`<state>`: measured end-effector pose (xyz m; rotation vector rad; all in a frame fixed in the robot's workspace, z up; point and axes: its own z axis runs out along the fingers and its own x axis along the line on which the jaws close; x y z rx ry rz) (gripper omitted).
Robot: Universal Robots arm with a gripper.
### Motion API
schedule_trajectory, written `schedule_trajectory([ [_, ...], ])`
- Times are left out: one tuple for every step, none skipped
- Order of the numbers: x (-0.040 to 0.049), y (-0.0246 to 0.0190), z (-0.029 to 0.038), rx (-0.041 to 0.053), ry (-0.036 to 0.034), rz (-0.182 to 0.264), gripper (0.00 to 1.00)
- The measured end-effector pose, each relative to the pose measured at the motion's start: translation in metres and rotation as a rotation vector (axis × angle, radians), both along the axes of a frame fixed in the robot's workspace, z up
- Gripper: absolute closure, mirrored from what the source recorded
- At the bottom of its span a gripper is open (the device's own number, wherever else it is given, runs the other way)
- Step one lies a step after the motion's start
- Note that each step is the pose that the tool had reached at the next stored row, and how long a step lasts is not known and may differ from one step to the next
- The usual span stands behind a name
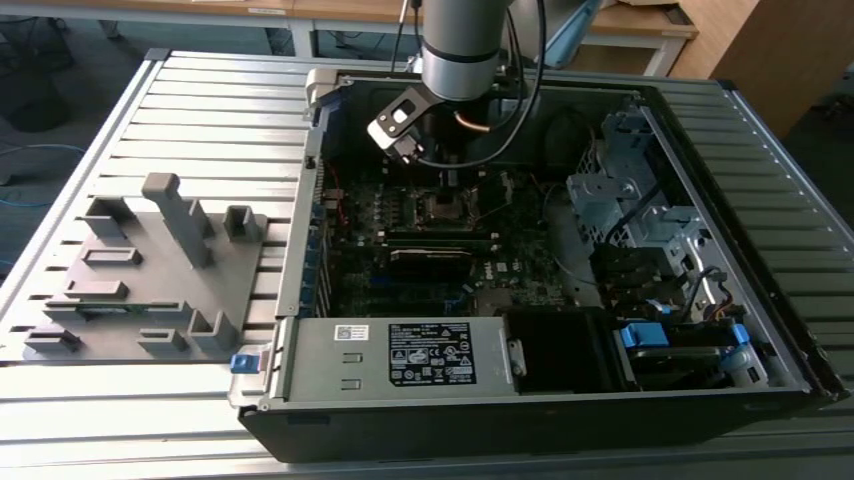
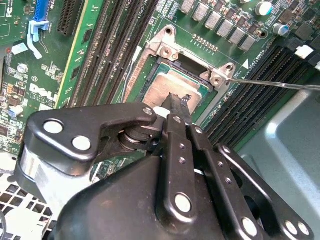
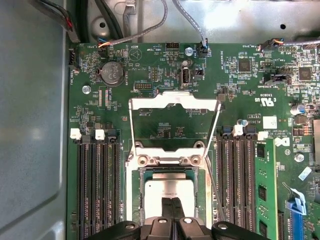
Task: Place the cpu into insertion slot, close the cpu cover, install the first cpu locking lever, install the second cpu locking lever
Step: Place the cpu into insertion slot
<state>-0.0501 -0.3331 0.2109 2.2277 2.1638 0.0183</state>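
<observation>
- A grey slatted surface point(image 1: 200, 110) is seen under everything in the exterior view.
- An open computer case point(image 1: 534, 425) is laid on it, from the middle toward 3 o'clock in the exterior view.
- The arm point(image 1: 461, 50) is brought in from 12 o'clock and is pointed down into the case.
- A grey fixture point(image 1: 140, 270) with upright posts is set on the surface at 9 o'clock, just beside the case.
- A silver power supply point(image 1: 400, 355) is mounted along the case's 6 o'clock side.
- The green motherboard point(image 3: 150, 65) is fixed to the case floor; in the exterior view it is found near the middle point(image 1: 427, 270).
- Black memory slots point(image 3: 97, 190) are ranged on both sides of the socket.
- The cpu cover point(image 3: 175, 103) is swung open, clear of the socket, hinged at the socket's edge; the board is seen through its open centre.
- The cpu point(image 3: 167, 187) is seated flat in the socket, its silver top uncovered; it is also seen in the second wrist view point(image 2: 167, 85).
- The end effector point(image 3: 172, 201) is held over the cpu with its fingers pressed together, nothing pinched between them; the tips are seen at the cpu's top point(image 2: 178, 102). Whether they touch it cannot be told. In the exterior view it is found just above the socket point(image 1: 450, 175).
- A thin locking lever point(image 3: 214, 182) is raised beside the socket, unlatched; in the second wrist view it is seen as a slim rod point(image 2: 280, 85).
</observation>
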Motion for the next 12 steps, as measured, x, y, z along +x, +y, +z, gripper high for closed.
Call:
schedule_trajectory([
  [0.0000, 0.0000, 0.0017, 0.0001, 0.0000, 0.000, 0.90],
  [0.0000, 0.0000, 0.0017, 0.0001, 0.0000, 0.000, 0.90],
  [0.0000, 0.0000, 0.0018, 0.0000, 0.0000, 0.000, 0.90],
  [0.0000, 0.0000, 0.0020, -0.0002, 0.0002, 0.000, 0.90],
  [0.0000, 0.0000, 0.0021, -0.0001, 0.0001, 0.000, 0.90],
  [0.0000, 0.0000, 0.0047, 0.0000, 0.0000, 0.000, 0.90],
  [0.0000, 0.0000, 0.0067, 0.0000, 0.0000, 0.000, 0.90],
  [0.0000, 0.0000, 0.0067, 0.0000, 0.0000, 0.000, 0.90],
  [0.0000, 0.0000, 0.0067, 0.0000, -0.0001, 0.000, 0.90],
  [0.0000, 0.0000, 0.0067, 0.0001, -0.0001, 0.000, 0.90],
  [0.0000, 0.0000, 0.0067, 0.0001, 0.0000, 0.000, 0.90],
  [0.0000, 0.0000, 0.0081, 0.0001, 0.0000, 0.000, 0.90],
])
